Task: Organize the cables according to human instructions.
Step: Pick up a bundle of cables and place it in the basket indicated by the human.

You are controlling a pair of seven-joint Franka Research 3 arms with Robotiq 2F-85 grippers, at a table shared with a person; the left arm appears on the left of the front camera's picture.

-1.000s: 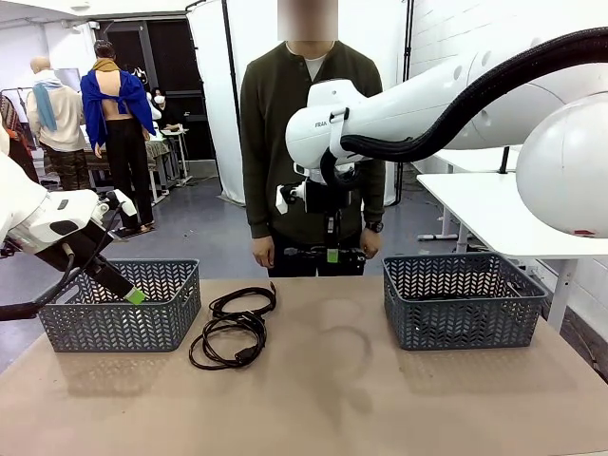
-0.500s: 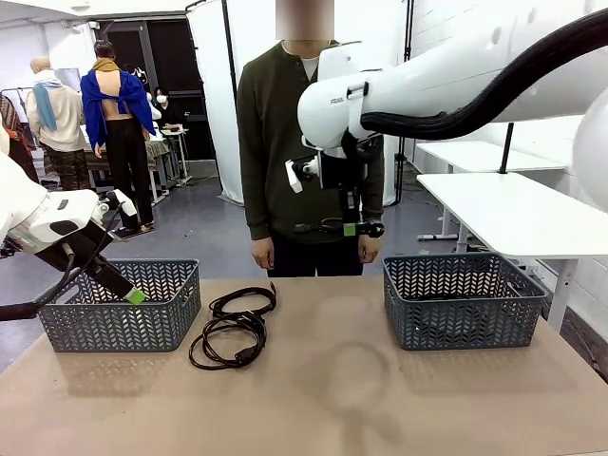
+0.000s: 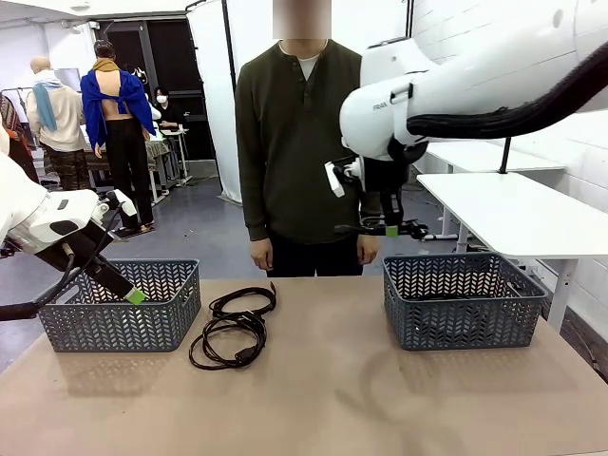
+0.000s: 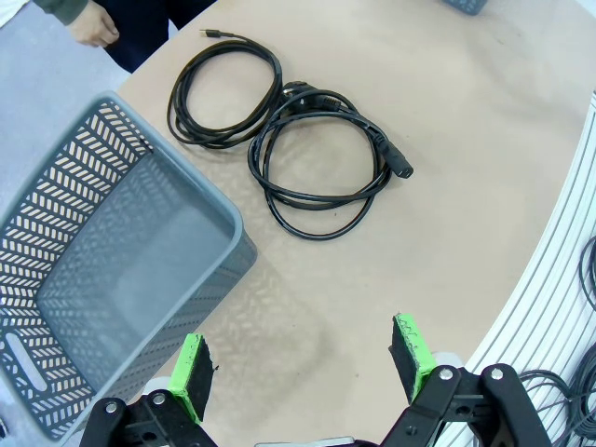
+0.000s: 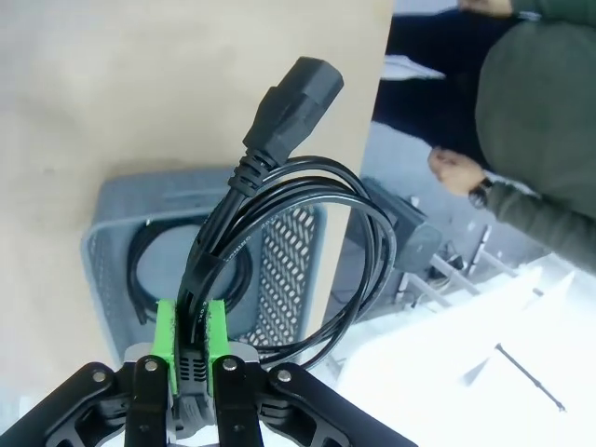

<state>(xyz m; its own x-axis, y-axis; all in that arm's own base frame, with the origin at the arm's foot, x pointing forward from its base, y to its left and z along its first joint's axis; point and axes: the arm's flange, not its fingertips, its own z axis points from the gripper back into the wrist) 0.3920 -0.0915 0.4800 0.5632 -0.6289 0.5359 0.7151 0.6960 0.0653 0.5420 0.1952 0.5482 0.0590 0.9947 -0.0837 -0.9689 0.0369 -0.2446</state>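
The right gripper (image 3: pixel 387 228) hangs high in the air in front of the person (image 3: pixel 299 142), with the right basket (image 3: pixel 463 299) below it. Its green pads are clamped hard on a coiled black cable (image 5: pixel 293 102). From its own wrist the loops run straight up out of the fingers, with the moulded plug at the far end. Past the gripper (image 5: pixel 191 326) lies the basket (image 5: pixel 112 251), and a second cable (image 5: pixel 140 270) is curled in its bottom. The person's hand (image 5: pixel 452 168) is off to one side, beyond the table edge. The left gripper (image 3: pixel 133 296) hangs well above the table on the near side of the left basket (image 3: pixel 119 313), jaws spread wide and nothing between them. Seen from that wrist, the basket (image 4: pixel 233 223) lies just ahead of one finger of the gripper (image 4: pixel 300 352). Farther out beyond the fingertips two more cables rest on the tan table (image 3: pixel 380 399). The thicker cable (image 4: pixel 399 166) is nearer the gripper and the thinner cable (image 4: pixel 173 101) lies past it, the two loops touching where they meet. The person's other hand (image 4: pixel 93 28) hangs beyond them, past the far edge.
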